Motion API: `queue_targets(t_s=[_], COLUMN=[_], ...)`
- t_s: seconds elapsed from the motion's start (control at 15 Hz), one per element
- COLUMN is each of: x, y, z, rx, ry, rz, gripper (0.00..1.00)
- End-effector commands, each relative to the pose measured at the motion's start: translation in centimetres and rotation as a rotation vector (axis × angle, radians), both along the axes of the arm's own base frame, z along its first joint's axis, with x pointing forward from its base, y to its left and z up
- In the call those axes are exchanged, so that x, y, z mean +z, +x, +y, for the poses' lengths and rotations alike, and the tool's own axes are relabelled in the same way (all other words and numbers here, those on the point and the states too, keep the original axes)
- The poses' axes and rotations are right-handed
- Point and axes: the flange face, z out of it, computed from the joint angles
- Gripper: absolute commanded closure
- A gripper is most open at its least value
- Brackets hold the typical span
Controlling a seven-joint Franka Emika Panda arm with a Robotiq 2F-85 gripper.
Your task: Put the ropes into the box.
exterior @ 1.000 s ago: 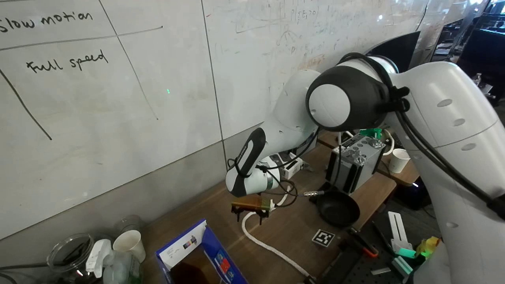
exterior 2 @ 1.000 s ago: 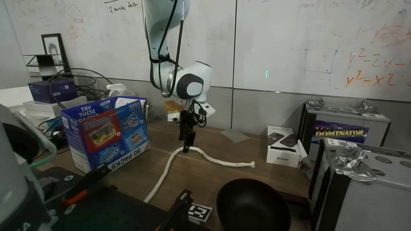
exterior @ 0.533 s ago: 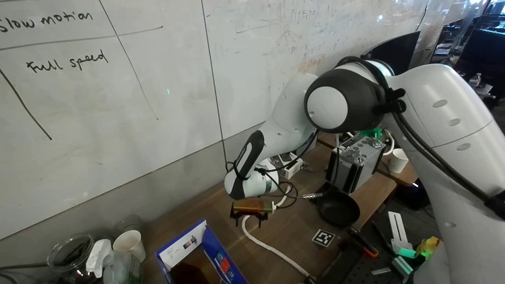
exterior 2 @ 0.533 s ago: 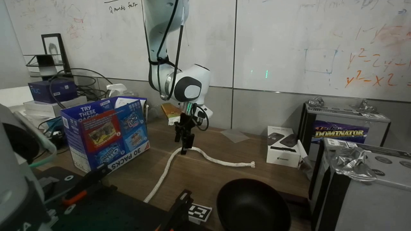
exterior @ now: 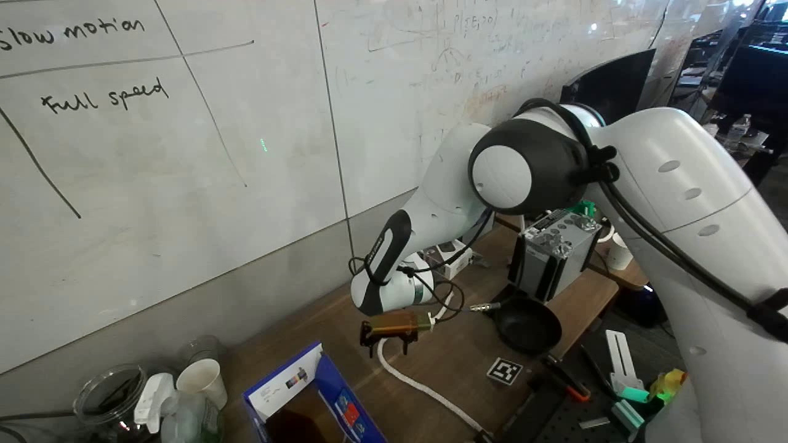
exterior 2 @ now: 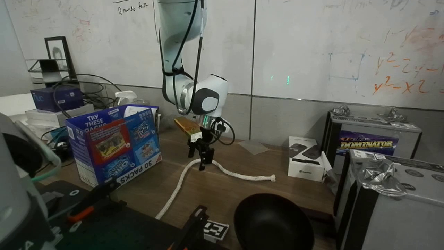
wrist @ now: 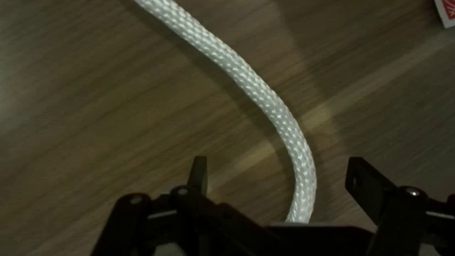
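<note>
Jaws spread and holding nothing, the gripper [wrist: 276,167] hangs over the rope [wrist: 261,94], which lies on the tabletop [exterior 2: 208,194] outside the box [exterior 2: 114,147] and, in the wrist view, curves between those jaws roughly square to their closing line, so a straight descent should suit.

Wrist view faces rope [wrist: 263,94] from close above.

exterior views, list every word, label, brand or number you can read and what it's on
"TRY THESE": blue box
"30 PACKS": blue box
"nuc": small dark blue carton
"DOMINATOR": rear grey device
"Slow motion": whiteboard
"Full speed": whiteboard
"y²": whiteboard, in orange, twice
Too small, faint, blurred or cut off: other whiteboard writing, remaining blue box print, white carton print, arm lettering.
</note>
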Motion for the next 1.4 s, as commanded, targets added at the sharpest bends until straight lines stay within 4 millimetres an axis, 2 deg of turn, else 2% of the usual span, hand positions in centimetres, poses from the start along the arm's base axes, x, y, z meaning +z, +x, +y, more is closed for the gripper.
queue_targets(t_s=[0.0,0.4,1.33], x=[-0.68,-0.56,-0.98], y=[0.95,1.76,1.47], z=[0.53,0.84,1.42], rx=[0.085,0.178,0.291], ry=[-0.011,-0.038,-0.071], rz=[-0.038,-0.087,-0.154], gripper=[0.00,0.00,0.00])
